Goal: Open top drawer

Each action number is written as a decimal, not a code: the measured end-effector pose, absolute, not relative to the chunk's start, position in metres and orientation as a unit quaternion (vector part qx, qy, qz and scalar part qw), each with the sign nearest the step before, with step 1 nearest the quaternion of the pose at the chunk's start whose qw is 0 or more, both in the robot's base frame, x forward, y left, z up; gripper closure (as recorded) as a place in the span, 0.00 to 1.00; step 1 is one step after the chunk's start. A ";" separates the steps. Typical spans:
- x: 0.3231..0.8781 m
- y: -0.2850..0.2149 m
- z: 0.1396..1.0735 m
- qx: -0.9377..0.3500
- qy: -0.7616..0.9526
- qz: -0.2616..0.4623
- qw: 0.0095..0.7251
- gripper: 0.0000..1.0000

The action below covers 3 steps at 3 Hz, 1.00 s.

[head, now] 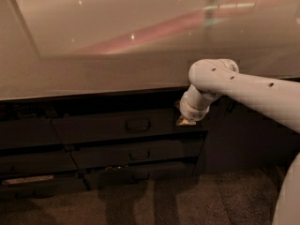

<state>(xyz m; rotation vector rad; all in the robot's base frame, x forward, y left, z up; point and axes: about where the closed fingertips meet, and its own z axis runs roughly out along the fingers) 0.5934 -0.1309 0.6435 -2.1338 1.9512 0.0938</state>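
Top drawer (93, 128) lies directly under the overhanging edge of the bench (117, 74), a wide dark front whose long axis runs level from left to right, its flat face turned out toward the carpeted floor (197, 200). Its small loop handle (137, 124) sits at the middle of the front, lying level as well, to the left of the pincer and apart from it. The pincer (186, 121) is at the right end of that drawer, pointing downward and close against the drawer's upper right corner, just below the bench edge; it is pressed together, but whether it touches the front cannot be told. The white arm (253, 90) reaches in from the right and bends down at a rounded joint above the pincer. Below and to the left of the pincer are two slimmer drawers (136, 154) stacked under the top one, each with a like handle. Further left are more dark fronts (28, 135), one of them low down with a pale strip (27, 179) on it. To the right of the pincer stands a plain dark cabinet side (243, 135).
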 end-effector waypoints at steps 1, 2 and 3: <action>0.593 -0.131 0.650 -0.732 0.669 0.032 0.124 1.00; 0.593 -0.130 0.656 -0.732 0.669 0.033 0.123 1.00; 0.593 -0.130 0.656 -0.732 0.669 0.033 0.123 1.00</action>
